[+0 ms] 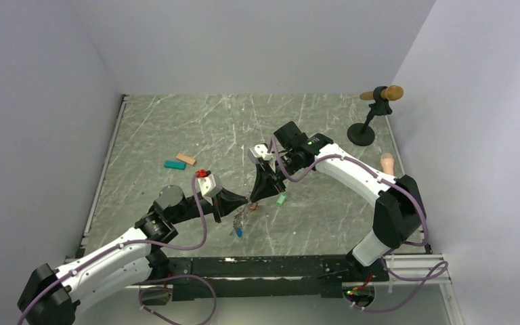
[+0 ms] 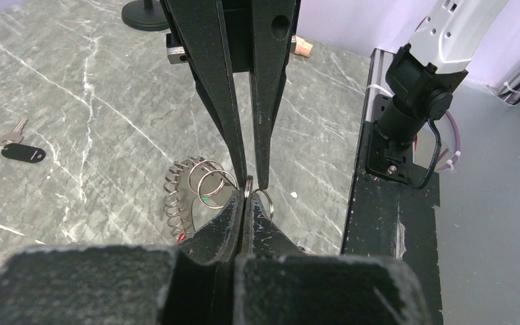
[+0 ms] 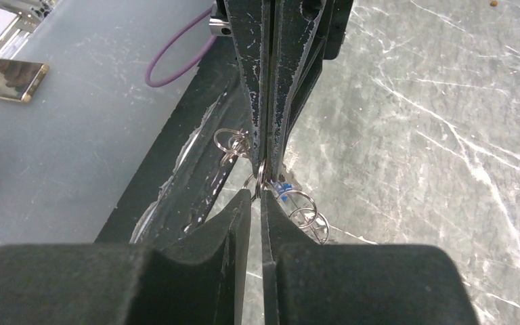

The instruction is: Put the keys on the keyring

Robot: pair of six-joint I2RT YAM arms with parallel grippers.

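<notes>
The keyring is a thin metal ring with smaller split rings and a wire coil hanging from it. My left gripper and right gripper meet tip to tip, and the left is shut on the ring's edge while the right is still closing. The ring shows pinched in the left wrist view and in the right wrist view. The blue key hangs low under the cluster and shows by the ring. The green key is just right of the right fingers; I cannot tell whether it hangs or lies.
A teal block and a tan block lie at the left middle of the grey marble table. A black stand is at the back right. A black fob with a silver key lies on the table. The table's front rail is close.
</notes>
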